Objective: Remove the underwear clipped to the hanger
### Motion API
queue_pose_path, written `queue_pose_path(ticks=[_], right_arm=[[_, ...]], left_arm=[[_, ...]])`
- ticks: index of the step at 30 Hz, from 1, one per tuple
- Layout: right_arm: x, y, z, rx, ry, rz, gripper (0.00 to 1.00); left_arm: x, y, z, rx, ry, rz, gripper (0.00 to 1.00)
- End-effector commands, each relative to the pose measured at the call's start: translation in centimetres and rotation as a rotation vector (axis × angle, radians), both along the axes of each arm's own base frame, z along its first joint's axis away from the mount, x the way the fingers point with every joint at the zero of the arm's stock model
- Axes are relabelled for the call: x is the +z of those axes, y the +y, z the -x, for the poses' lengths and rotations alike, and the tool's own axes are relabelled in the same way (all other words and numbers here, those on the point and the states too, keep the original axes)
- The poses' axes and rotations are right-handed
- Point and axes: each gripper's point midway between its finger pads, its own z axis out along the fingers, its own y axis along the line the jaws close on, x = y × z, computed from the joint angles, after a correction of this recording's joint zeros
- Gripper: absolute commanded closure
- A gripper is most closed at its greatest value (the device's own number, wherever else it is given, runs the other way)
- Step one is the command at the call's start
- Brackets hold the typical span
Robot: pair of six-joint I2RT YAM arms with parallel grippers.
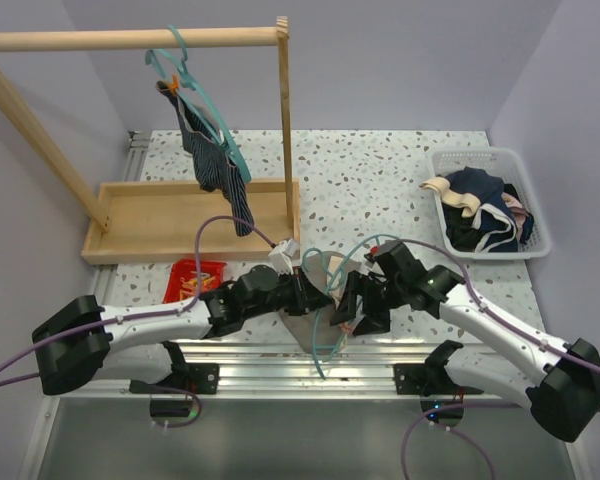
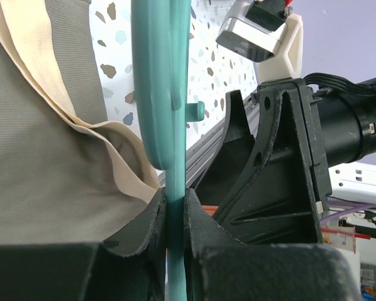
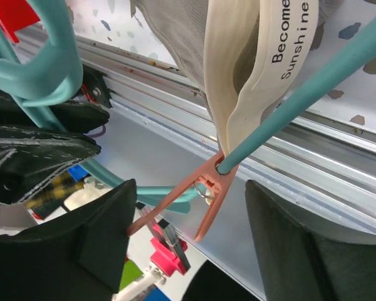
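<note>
Left claw (image 2: pixel 175 210) is pinched narrow on the rod of the teal hanger (image 2: pixel 160 94). Right claw (image 3: pixel 191 200) is spread wide, straddling the salmon peg (image 3: pixel 208 183) without touching it. Grey-beige briefs (image 2: pixel 44 163) hang from that hanger at the middle of the desk's (image 1: pixel 380 170) near edge. Navy striped briefs (image 1: pixel 212 160) hang below the wooden rail (image 1: pixel 130 39), far-left corner.

Risks (judged):
- The peg is thin with splayed legs. An off-centre squeeze would likely skid it along the rod instead of opening it.
- Tugging the cloth with the peg shut could stretch the waistband (image 3: pixel 250 94) or twist the rod out of the left claw.

Materials:
- Hanger: smooth, rounded moulded plastic.
- Briefs: fine ribbed knit, limp.
- Waistband: flat cream elastic with printed lettering.
- Peg: hard, glossy plastic.
</note>
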Motion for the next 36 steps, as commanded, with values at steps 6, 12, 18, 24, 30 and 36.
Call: queue_pose_path(ticks=[6,12,18,24,30,36], right_arm=[[1.1,-0.7,0.1,0.006,-0.033,0.028,0.71],[0.9,-1.3,0.7,-0.009,-0.032,0.035,1.00],[3.4,-1.7,0.6,-0.019,-0.098,0.007,1.00],[5.5,-2.2,-0.8,-0.068,-0.240,-0.029,1.00],[2.8,-8.9,-4.7,-0.305,-0.362,0.364,1.00],[1.7,-9.5,-8.5,-0.310,-0.471,0.496,1.00]], left_arm=[[3.6,-0.5,-0.9,0.036,-0.065,0.088,1.00],[3.5,0.3,-1.1,0.061,-0.073,0.064,1.00],[1.2,2.4,-1.2,0.105,-0.063,-0.034,1.00],[-1.4,6.2,-1.3,0.178,-0.026,-0.151,1.00],[-2.4,7.2,0.4,0.127,-0.006,-0.141,1.00],[-1.5,7.8,2.3,0.039,-0.013,-0.123,1.00]])
